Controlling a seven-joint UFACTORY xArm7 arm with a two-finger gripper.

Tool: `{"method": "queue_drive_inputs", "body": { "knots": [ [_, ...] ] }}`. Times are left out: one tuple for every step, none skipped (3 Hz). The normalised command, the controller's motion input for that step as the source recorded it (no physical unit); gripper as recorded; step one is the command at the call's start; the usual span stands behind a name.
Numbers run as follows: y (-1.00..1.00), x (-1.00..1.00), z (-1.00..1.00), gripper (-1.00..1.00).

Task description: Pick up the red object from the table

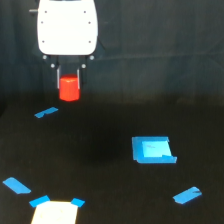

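Observation:
The red object [69,88] is a small bright red-orange stubby prism. It hangs between the two dark fingers of my gripper [68,80], under the gripper's white body [67,27], at the upper left of the exterior view. The gripper is shut on the red object and holds it in the air, well above the black table [110,170]. The object's top sits between the fingers; its lower part sticks out below them.
Blue tape strips lie on the table at the left [46,113], lower left [16,185] and lower right [187,195]. A larger blue piece [153,149] lies right of centre. A blue-edged light square patch [55,211] is at the bottom left edge.

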Motion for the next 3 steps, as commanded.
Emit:
{"method": "queue_drive_inputs", "body": {
  "knots": [
    [-1.00,-0.71,0.69,-1.00],
    [-1.00,-0.38,0.35,-0.99],
    [0.34,-0.14,0.47,-1.00]
  ]
}}
